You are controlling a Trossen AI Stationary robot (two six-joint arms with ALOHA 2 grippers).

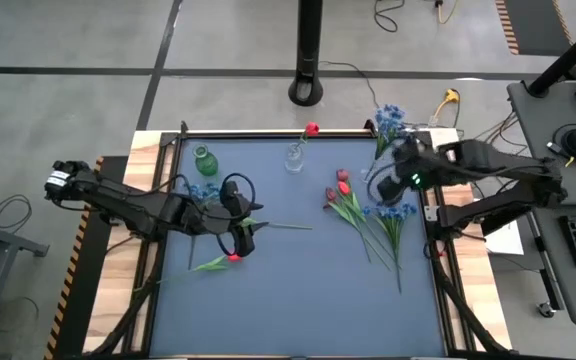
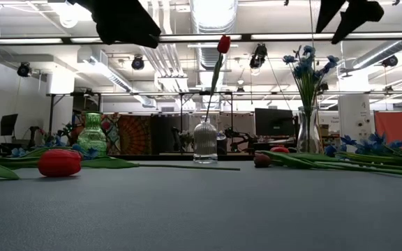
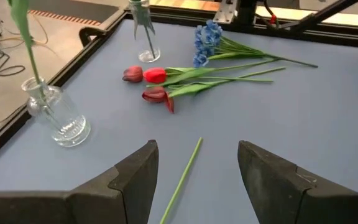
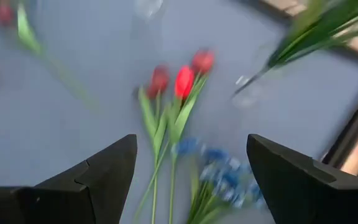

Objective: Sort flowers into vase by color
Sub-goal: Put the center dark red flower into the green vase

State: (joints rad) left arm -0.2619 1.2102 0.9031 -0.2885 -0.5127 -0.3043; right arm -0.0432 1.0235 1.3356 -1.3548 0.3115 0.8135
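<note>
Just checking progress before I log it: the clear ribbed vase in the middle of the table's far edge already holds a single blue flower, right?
Not quite. The clear ribbed vase does hold a single flower, but it is a red tulip, not a blue one; the low view shows this clearly. The blue flowers stand in a separate clear vase to its right.

The ribbed vase stands at the table's far edge, one flower in it; left of it stands another vase; right of it, a third vase holds a bunch; loose flowers lie nearer, to its right.
</note>
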